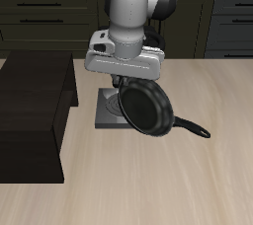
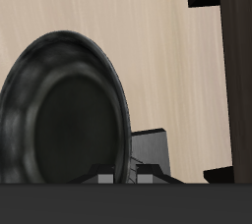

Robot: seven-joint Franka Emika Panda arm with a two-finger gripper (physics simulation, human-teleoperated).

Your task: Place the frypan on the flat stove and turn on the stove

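Black frypan [image 1: 148,109]; grey flat stove [image 1: 107,113]; dark brown box [image 1: 32,111]; pale wood-grain table [image 1: 198,189]; white-grey arm [image 1: 133,7].

The arm [image 1: 133,2] is glossy white-grey with rounded segments, dark joints, and a flat pale wrist block [image 1: 124,59].

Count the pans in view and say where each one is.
1. The frypan hangs tilted under the gripper, above the flat stove. Nothing shows whether the large dark box hides others.

obstacle: dark brown box [image 1: 35,120] just beside flat stove [image 1: 107,115] | free: bare table [image 1: 198,180] toward front edge
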